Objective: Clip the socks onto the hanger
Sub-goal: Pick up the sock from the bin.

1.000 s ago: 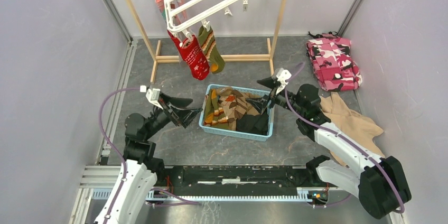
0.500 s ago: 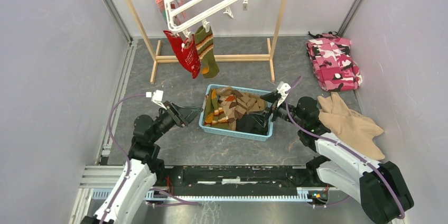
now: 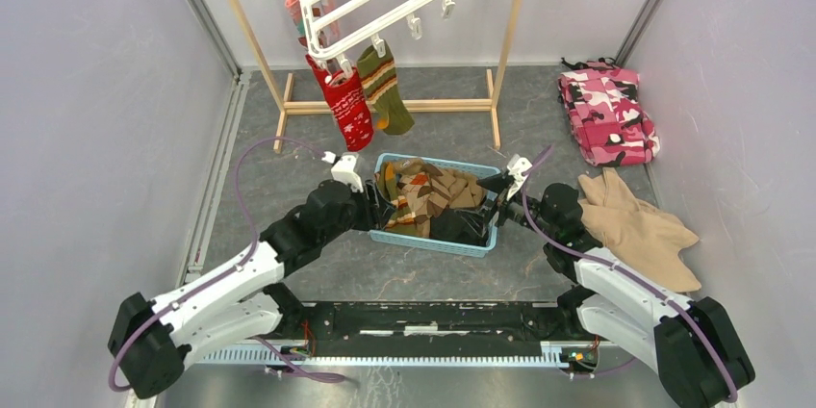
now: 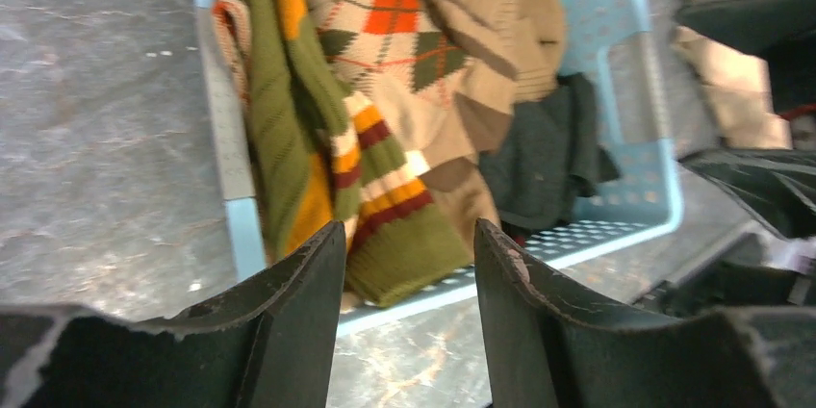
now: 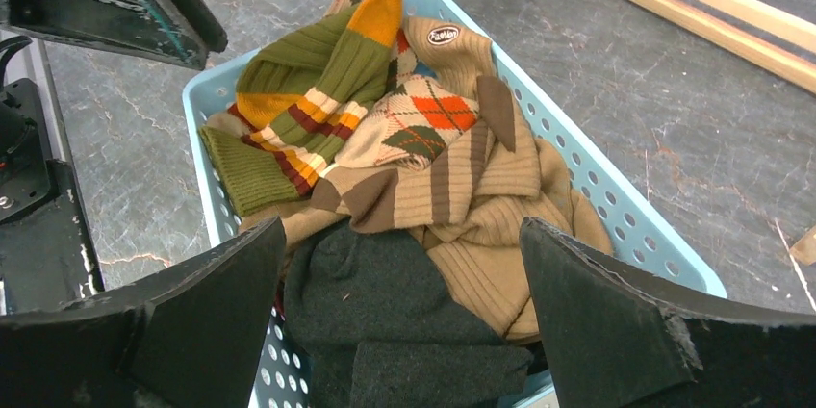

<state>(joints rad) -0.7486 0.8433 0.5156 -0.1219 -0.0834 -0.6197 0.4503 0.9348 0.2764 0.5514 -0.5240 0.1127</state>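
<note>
The left end effector [image 4: 406,231] is hovering, fingers apart and gripping nothing, over a striped sock [image 4: 385,191] at the left wall of the blue basket [image 4: 245,240]. The right end effector [image 5: 402,235] is standing wide open above the heaped socks [image 5: 433,177]. At least three socks [image 3: 348,110] are hanging from the hanger [image 3: 395,12], far behind.

Blue basket [image 5: 616,201], wooden stand [image 3: 423,105] behind; pink camouflage cloth [image 3: 608,112], beige cloth [image 3: 640,225] at right

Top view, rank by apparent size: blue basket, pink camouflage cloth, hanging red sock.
Largest: blue basket, though the pink camouflage cloth looks nearly as large, too close to rank firmly.
Smallest: hanging red sock, clearly.
</note>
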